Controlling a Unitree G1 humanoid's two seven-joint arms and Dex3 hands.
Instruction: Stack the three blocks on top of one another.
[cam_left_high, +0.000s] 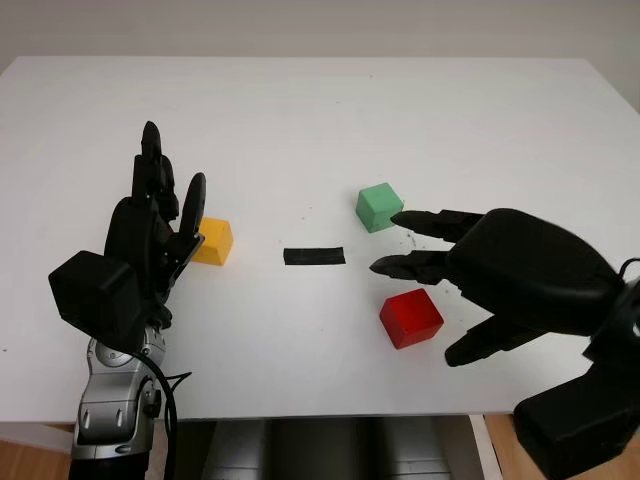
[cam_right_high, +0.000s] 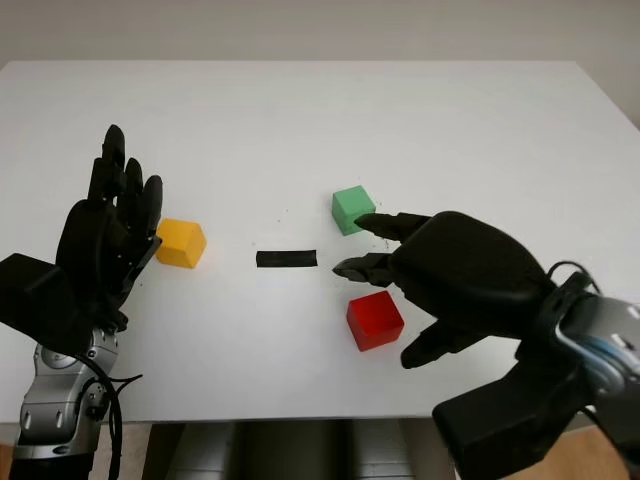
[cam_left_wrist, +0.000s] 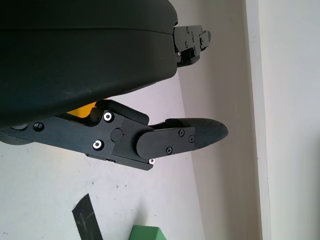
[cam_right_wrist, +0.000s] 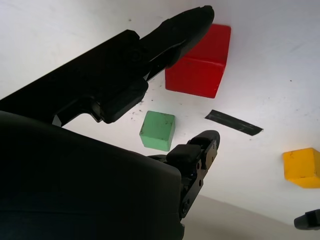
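Note:
Three blocks sit apart on the white table (cam_left_high: 320, 110). The yellow block (cam_left_high: 213, 241) is at the left, the green block (cam_left_high: 379, 207) is right of centre, and the red block (cam_left_high: 411, 318) lies nearer the front edge. My left hand (cam_left_high: 165, 215) is open, held upright just left of the yellow block. Over the red block hovers my right hand (cam_left_high: 420, 290), open, its fingertips reaching toward the green block; it holds nothing. In the right wrist view the red block (cam_right_wrist: 198, 65), green block (cam_right_wrist: 157, 130) and yellow block (cam_right_wrist: 301, 167) all show beyond the fingers.
A short strip of black tape (cam_left_high: 314, 256) lies flat between the yellow and green blocks. The table's front edge (cam_left_high: 300, 410) runs just behind my forearms.

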